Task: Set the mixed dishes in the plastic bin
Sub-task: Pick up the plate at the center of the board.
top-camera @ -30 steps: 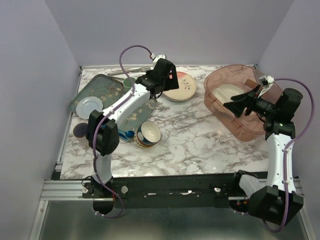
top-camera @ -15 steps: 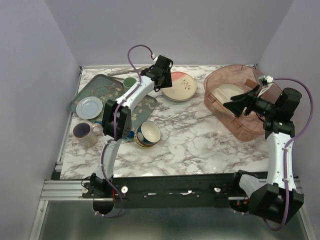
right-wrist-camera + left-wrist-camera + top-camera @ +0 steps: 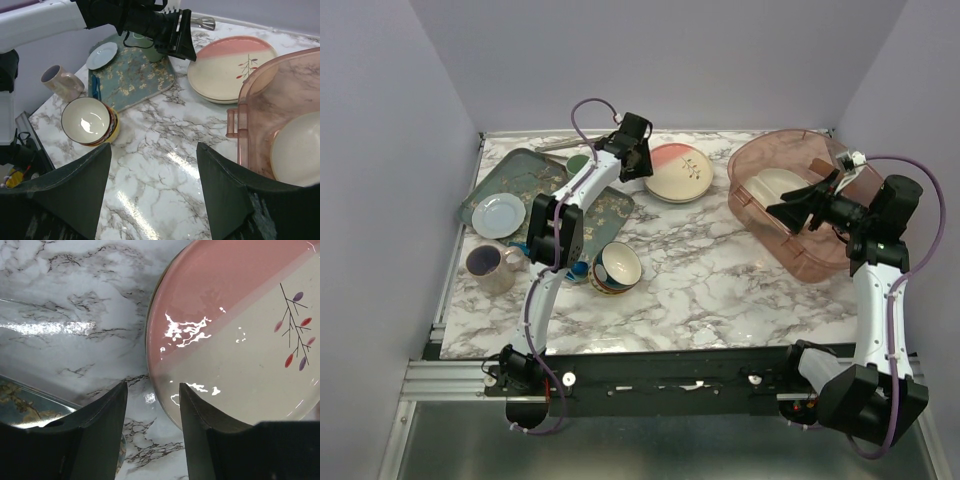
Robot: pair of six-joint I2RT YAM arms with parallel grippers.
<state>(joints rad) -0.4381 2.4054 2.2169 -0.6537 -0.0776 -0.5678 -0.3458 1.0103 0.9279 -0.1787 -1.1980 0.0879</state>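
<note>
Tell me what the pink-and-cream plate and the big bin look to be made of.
Pink-and-cream plate: likely glazed ceramic, glossy; sharp white glints on its surface, though melamine is possible. Bin: translucent pinkish-brown plastic, smooth; the marble top shows through its wall.

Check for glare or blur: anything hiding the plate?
Left wrist: white glare patches on the plate, pattern readable; right wrist: bright streaks on the table, a glint in the bowl; top external: evenly lit, sharp.
</note>
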